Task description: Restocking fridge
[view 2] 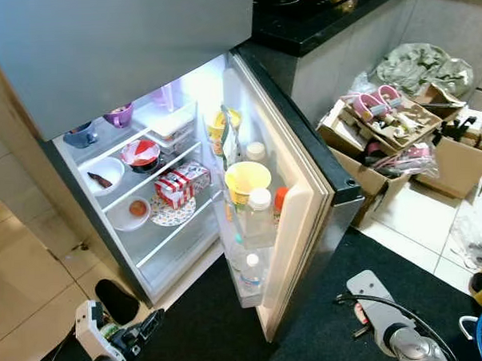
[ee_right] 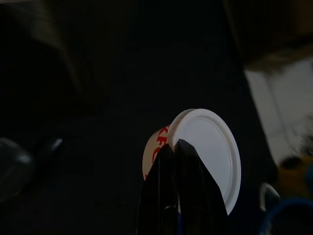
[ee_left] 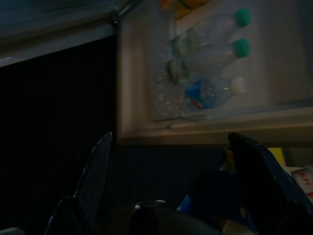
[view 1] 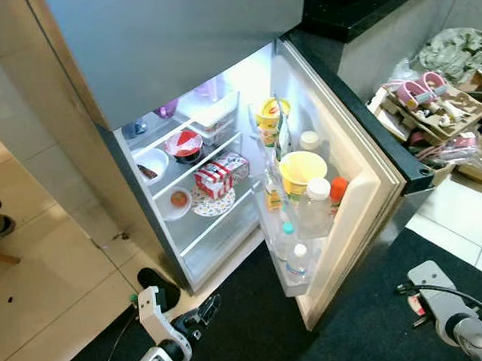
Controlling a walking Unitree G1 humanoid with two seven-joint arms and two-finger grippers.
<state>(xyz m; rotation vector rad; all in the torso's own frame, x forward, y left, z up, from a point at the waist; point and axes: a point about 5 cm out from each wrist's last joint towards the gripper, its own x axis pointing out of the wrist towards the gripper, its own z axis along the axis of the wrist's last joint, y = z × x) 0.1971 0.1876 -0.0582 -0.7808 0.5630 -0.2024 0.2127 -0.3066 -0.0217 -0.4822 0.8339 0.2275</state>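
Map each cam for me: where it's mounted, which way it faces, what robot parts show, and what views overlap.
Left eye: on the head, looking forward and down at the open fridge; left gripper low, right arm at the lower corner.
Right eye: same head, same fridge, plus a cardboard box.
Left wrist: along spread black fingers toward water bottles in the door shelf.
Right wrist: along the right gripper, pinching a white lid, dark floor behind.
Shared: eyes and left wrist see the door bottles.

We are seeing the fridge point(view 1: 227, 229) standing open, lit, shelves holding bowls; a white-lidded red-lettered tub point(ee_right: 205, 152) is pinched in our right fingers point(ee_right: 188, 186).
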